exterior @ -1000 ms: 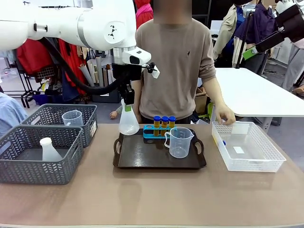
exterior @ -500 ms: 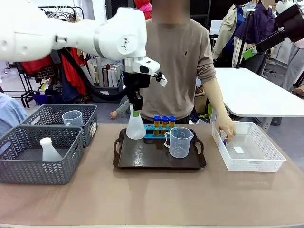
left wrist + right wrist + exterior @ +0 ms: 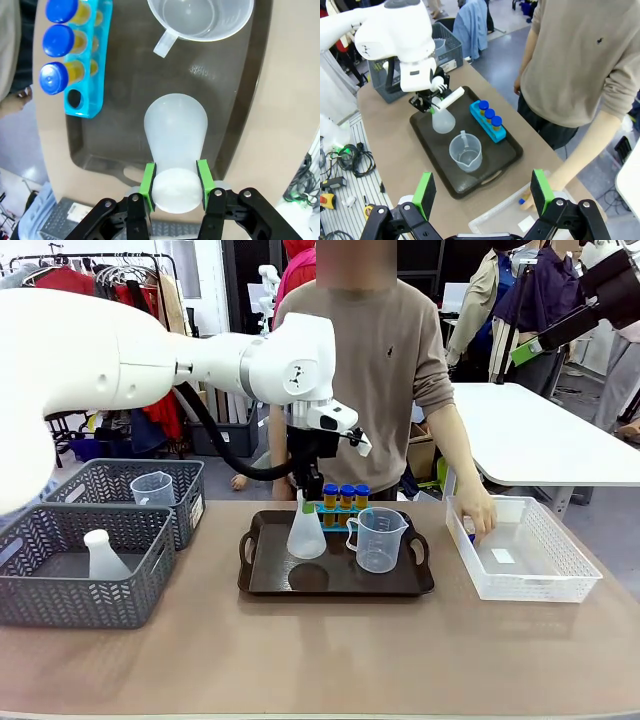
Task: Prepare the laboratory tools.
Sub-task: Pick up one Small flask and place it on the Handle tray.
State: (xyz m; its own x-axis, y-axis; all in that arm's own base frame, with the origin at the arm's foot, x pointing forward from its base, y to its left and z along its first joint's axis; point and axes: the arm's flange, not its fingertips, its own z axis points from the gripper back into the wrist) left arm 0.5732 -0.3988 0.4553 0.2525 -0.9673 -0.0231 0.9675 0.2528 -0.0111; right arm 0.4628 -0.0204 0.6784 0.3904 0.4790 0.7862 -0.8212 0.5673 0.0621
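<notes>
Your left gripper (image 3: pixel 175 181) is clamped on the flask (image 3: pixel 306 533) neck, over the tray's (image 3: pixel 400 585) near-left part. Your right gripper (image 3: pixel 484 192) is wide open, holding nothing.

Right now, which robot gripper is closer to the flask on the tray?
Left. The left gripper has its jaws clamped on the flask neck over the tray. The right gripper hangs open, high above the table.

Two grey mesh baskets (image 3: pixel 75 580) sit at the desk's (image 3: pixel 320 660) left, a white mesh basket (image 3: pixel 520 560) at its right, a dark tray (image 3: pixel 330 575) between.
</notes>
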